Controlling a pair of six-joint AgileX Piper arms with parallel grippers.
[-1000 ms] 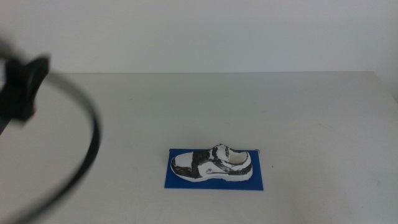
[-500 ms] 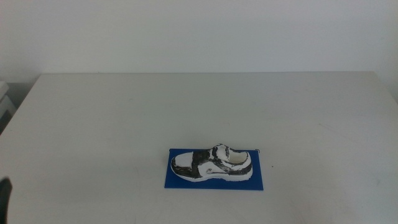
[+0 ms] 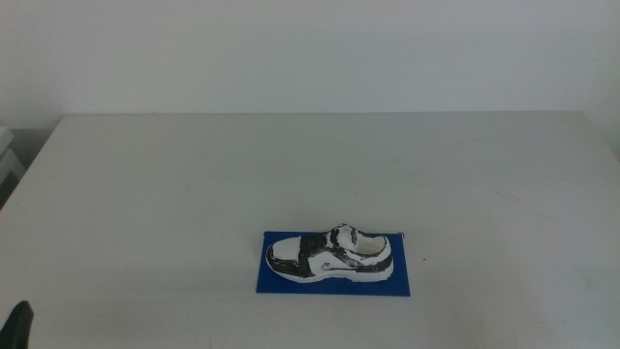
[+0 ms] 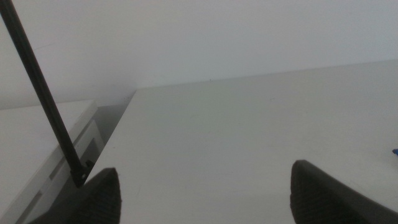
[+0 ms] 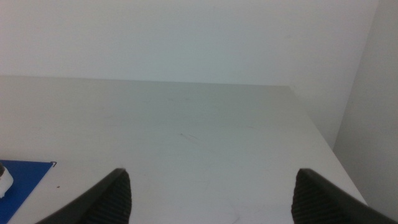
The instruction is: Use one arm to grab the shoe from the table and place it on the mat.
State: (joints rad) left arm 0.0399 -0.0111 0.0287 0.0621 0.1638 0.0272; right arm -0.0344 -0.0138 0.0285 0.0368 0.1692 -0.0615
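You have the shoe (image 3: pixel 330 253) lying on the mat (image 3: pixel 333 278), toe toward your left, well apart from both grippers. The left gripper (image 4: pixel 205 186) sits spread and empty at the tabletop's (image 3: pixel 291 165) left corner; the right gripper (image 5: pixel 211 193) is likewise spread, holding nothing

Soft, even light falls from above across my table (image 3: pixel 194 174), bright without glare, and the shoe (image 3: pixel 330 254) casts hardly any shadow on the mat (image 3: pixel 334 282). From my wrists everything looks dimmer and greyer, and my own jaws sit as blurred, out-of-focus dark shapes. A soft shadow gathers along the table's edge in my left wrist view.
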